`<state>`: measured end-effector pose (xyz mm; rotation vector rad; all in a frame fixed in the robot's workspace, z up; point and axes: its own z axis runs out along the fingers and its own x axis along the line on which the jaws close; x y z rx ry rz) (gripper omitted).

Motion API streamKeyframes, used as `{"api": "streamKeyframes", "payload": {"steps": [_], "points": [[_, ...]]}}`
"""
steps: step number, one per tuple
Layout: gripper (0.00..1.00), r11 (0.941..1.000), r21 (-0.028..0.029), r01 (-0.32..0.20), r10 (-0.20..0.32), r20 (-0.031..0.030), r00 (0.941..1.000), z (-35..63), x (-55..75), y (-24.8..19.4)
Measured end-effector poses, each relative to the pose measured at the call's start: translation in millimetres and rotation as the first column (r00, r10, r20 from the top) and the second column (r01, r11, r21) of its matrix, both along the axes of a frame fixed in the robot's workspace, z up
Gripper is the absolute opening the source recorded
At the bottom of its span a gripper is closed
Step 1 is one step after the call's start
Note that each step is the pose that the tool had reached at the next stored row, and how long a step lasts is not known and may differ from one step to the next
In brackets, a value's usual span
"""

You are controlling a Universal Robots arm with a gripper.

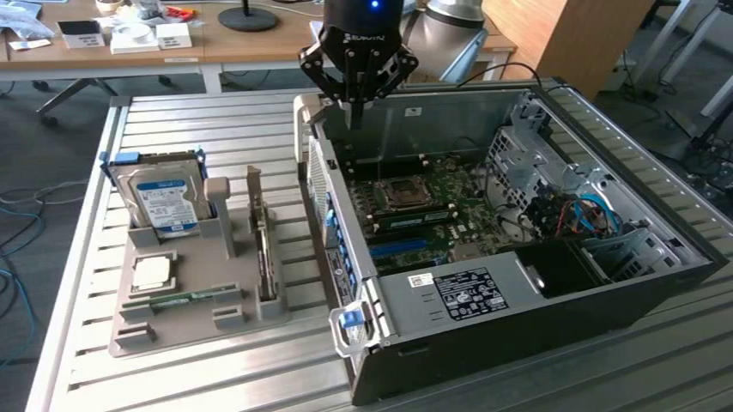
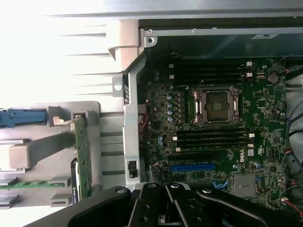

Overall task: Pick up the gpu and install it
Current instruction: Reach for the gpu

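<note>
Exterior, jaws: my gripper (image 1: pixel 355 110) hangs closed and empty over the case (image 1: pixel 516 352) wall nearest the holder (image 1: pixel 172 330).
Exterior, gpu: the gpu (image 1: pixel 266 257) stands on edge along the holder's case-side edge, well apart from me.
Exterior, room: tight between gpu and case wall; drive (image 1: pixel 168 202) near the holder's far corner.
Wrist, grip: I judge a square pinch on the card's free top edge is best.
Wrist, room: board (image 2: pixel 265 109) lies open around the blue slot (image 2: pixel 191 167).

We take this for a robotics lab in an office room: a slatted aluminium tabletop (image 1: pixel 206 382) carries an open computer case (image 1: pixel 641 292) and a grey parts holder (image 1: pixel 184 335), wooden tabletops (image 1: pixel 229 47) with small boxes (image 1: pixel 172 36) stand behind, and loose cables (image 1: pixel 17 206) lie on the floor (image 1: pixel 46 146).
</note>
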<state>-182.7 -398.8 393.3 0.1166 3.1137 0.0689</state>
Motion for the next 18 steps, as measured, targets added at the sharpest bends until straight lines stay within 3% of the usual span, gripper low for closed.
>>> {"api": "streamKeyframes", "payload": {"steps": [18], "points": [[0.11, 1.0, 0.0, 0.0, 0.0, 0.0, 1.0, 0.0, -28.4, 0.0]]}}
